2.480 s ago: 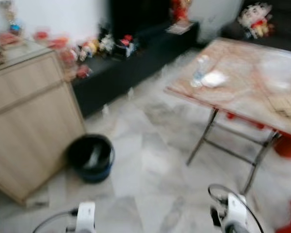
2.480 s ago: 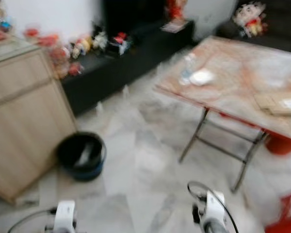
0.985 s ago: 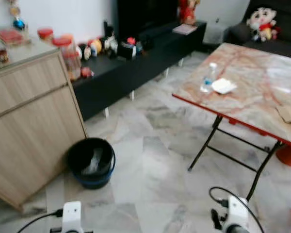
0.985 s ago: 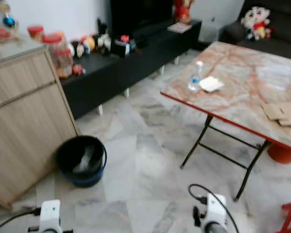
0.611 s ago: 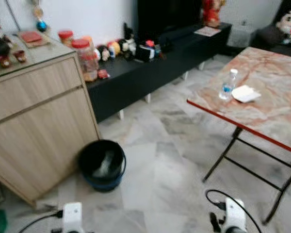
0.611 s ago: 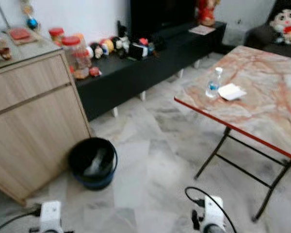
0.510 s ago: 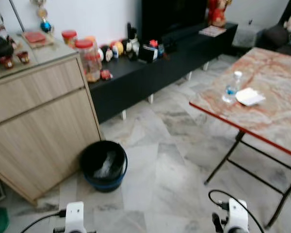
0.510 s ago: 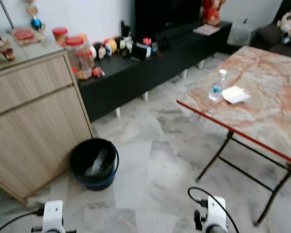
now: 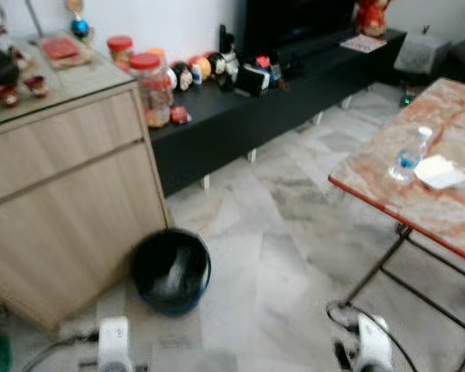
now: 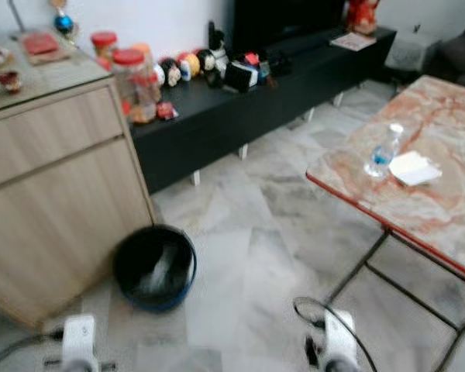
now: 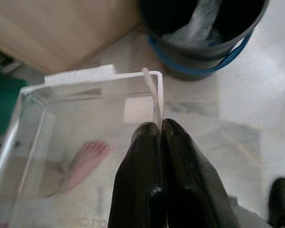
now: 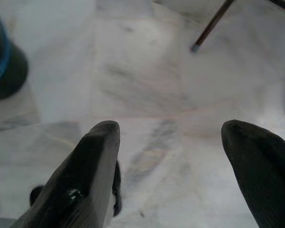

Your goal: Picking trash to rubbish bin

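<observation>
The left gripper (image 11: 159, 130) was clamped on a clear plastic container's (image 11: 80, 142) rim, with the bin (image 9: 171, 270) at its 12 o'clock; that thin pinch could slip. The right gripper (image 12: 168, 156) was spread, holding nothing.

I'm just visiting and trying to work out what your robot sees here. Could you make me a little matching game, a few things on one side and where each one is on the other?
Things:
1. clear plastic box
2. rubbish bin
3. water bottle
4. red-lidded jar

Places:
A. on the marble-topped table
B. on the floor beside the wooden cabinet
C. pinched by its wall in the left gripper
D. on the black low shelf

Pairs: 1-C, 2-B, 3-A, 4-D
</observation>
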